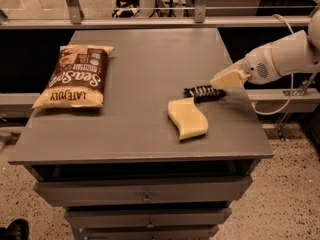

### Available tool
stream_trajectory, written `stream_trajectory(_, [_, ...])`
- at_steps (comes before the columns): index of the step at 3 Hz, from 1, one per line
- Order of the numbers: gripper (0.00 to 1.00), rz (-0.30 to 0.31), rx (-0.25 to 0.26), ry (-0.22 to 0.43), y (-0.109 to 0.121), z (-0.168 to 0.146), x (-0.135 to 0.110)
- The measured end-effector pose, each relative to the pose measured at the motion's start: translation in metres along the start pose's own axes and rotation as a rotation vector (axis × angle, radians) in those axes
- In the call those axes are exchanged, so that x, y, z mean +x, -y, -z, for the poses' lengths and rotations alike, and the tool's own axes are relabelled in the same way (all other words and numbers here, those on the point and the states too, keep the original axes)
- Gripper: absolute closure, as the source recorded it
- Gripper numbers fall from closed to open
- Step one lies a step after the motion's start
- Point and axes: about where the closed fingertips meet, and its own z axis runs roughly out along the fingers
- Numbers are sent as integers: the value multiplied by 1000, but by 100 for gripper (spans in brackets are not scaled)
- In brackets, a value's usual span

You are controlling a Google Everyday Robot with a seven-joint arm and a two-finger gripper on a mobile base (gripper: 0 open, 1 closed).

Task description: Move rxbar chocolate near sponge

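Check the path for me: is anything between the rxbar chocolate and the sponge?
Nothing visible. The rxbar chocolate already lies just beyond the far edge of the sponge, with no object between them. The gripper is at the bar's end. The chip bag sits far across the table, clear of the path.

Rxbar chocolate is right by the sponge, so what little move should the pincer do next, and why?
Probably let go: keep opening the pincer and leave the rxbar chocolate there. The pincer is opening at one end of the bar, and the bar is already just behind the sponge, nearly touching its top corner.
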Motion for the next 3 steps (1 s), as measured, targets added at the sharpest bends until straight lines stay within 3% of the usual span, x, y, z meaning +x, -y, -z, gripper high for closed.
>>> stream_trajectory(1, [0, 13, 38, 11, 6, 8, -4])
stream_trajectory(2, [0, 24, 71, 21, 11, 15, -7])
stream_trajectory(3, [0, 56, 137, 79, 28, 26, -12])
